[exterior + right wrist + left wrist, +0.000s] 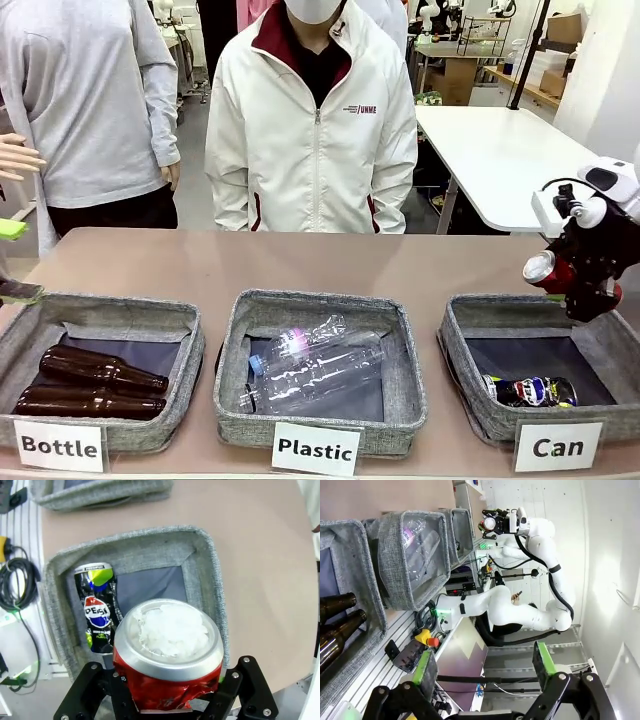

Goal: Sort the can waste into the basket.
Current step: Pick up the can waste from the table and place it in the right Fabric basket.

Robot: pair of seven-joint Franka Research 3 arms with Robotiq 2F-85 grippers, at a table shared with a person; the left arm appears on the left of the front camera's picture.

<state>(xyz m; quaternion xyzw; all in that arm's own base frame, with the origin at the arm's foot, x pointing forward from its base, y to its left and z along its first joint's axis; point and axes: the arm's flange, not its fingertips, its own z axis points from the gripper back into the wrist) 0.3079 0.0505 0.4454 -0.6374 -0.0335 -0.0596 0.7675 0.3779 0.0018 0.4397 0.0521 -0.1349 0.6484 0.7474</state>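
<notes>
Across the brown table, our right gripper sits clamped on the red can, poised above the Can basket. Its dark floor lies toward twelve o'clock, the black can at ten.

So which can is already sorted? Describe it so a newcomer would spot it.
Of the three square grey felt baskets along the near table edge, take the one on the robot's right, carded "Can". The crumpled black metal can with blue, white and green print lies on its dark lining; the dented red can is up between the right tool's fingers.
</notes>
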